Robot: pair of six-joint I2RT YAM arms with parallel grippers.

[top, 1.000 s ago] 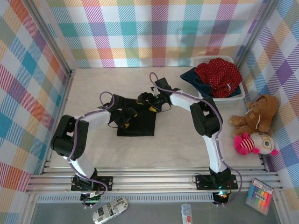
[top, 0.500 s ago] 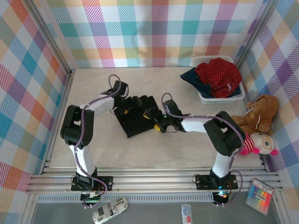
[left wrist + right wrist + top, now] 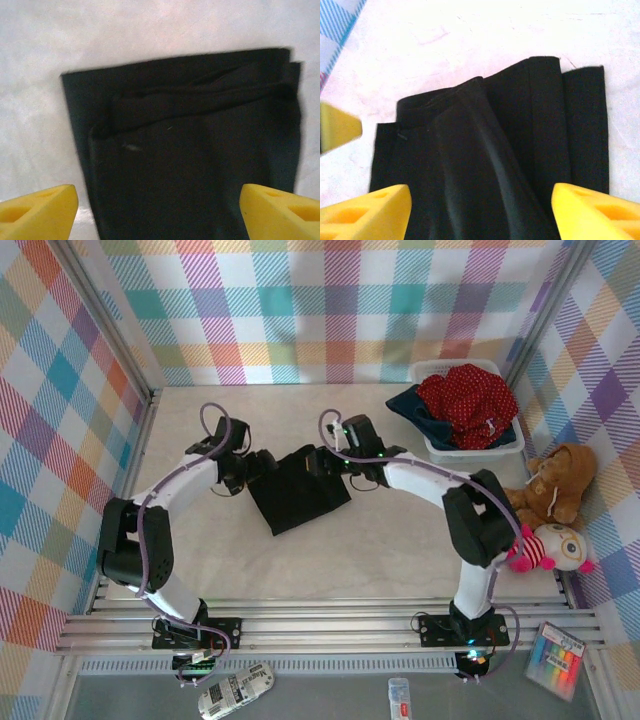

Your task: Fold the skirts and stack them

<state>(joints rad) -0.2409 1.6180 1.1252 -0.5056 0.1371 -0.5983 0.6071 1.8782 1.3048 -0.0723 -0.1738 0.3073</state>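
1. Top external view: the bench (image 3: 400, 540) carries the folded black skirt (image 3: 300, 490) at its middle, lying flat and turned askew to the bench edges.
2. Its long axis runs from near-left to far-right.
3. A basket (image 3: 512, 446) at the far right holds the red dotted skirt (image 3: 465, 400) on top of a denim skirt (image 3: 408, 406), well apart from the black one.
4. The left end effector (image 3: 262, 464) sits at the far-left corner of the black skirt, and the right end effector (image 3: 318, 462) at its far-right corner; the two are about equally near.
5. Both wrist views show yellow fingers spread wide over the cloth, gripping nothing.
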